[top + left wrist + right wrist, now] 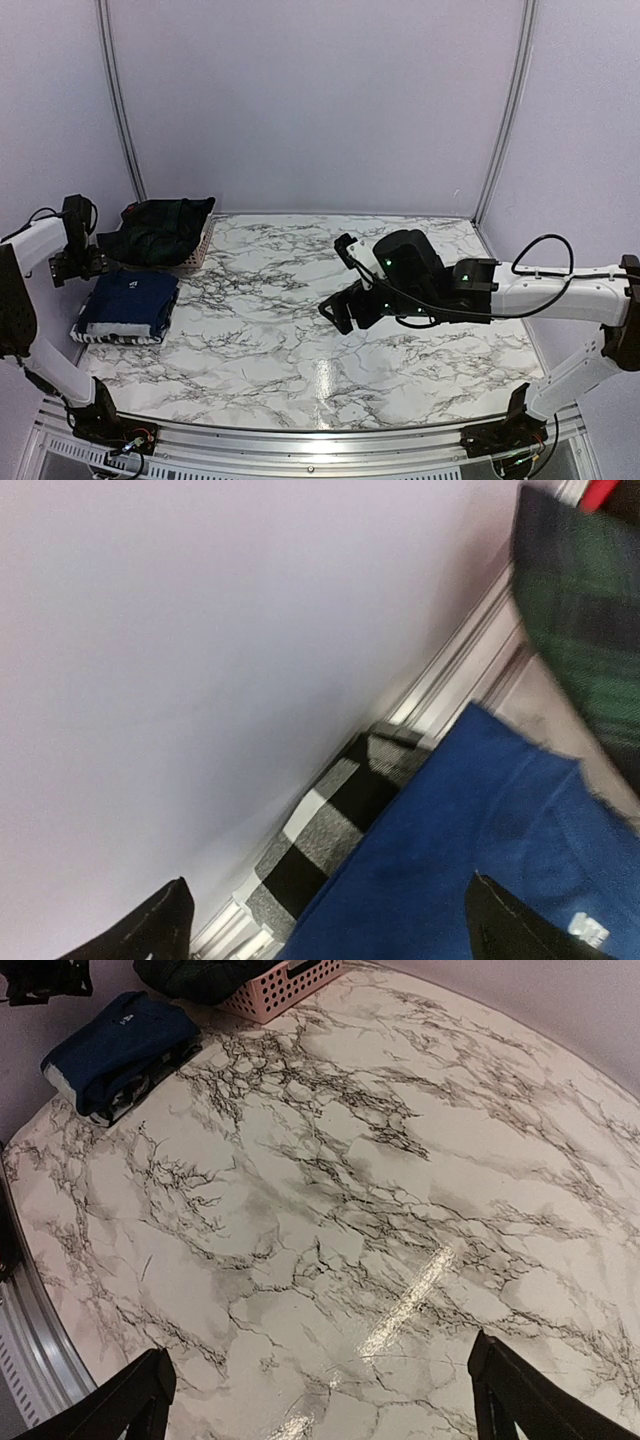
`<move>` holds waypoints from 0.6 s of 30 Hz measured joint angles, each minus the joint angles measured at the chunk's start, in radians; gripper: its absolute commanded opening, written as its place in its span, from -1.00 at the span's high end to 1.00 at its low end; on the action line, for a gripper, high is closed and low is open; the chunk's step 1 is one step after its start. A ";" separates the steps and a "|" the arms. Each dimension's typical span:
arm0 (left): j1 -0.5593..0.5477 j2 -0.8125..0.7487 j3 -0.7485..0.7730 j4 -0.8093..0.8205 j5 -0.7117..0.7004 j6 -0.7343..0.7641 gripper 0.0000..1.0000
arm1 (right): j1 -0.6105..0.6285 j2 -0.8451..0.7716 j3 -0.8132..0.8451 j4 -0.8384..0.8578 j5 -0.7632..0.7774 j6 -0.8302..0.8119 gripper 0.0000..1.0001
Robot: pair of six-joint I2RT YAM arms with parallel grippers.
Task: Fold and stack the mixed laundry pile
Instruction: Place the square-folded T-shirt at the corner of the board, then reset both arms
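Observation:
A folded navy blue T-shirt (pixel 130 303) lies on top of the folded black-and-white check shirt (pixel 115 337) at the table's left edge. The dark green-and-navy plaid garment (pixel 155 232) is heaped in a pink basket (pixel 200 250) behind them. My left gripper (pixel 72 265) hovers just left of the stack, open and holding nothing. In its wrist view the left gripper (pixel 330 930) looks onto the T-shirt (pixel 460 850), the check shirt (pixel 320 830) and the plaid garment (pixel 585 610). My right gripper (pixel 340 282) hangs open over the middle of the table. In its own view the right gripper (pixel 320 1400) has only marble between its fingers.
The marble table (pixel 300 330) is ringed by lilac walls with a metal rail at the near edge. From the right wrist, the T-shirt stack (pixel 125 1045) and the basket (pixel 290 985) sit at the far left corner.

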 measured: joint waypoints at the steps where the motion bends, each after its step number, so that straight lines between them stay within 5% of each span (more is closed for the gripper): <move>1: 0.000 -0.009 0.020 -0.005 0.008 -0.007 -0.98 | -0.003 -0.003 -0.001 -0.002 0.002 0.000 -0.97; 10: -0.013 -0.119 0.084 -0.016 0.305 0.001 -0.98 | -0.072 -0.071 -0.009 -0.016 0.016 0.001 -0.97; 18: -0.077 -0.145 0.134 -0.018 0.518 0.014 -0.98 | -0.261 -0.184 -0.025 -0.044 -0.014 0.008 -0.97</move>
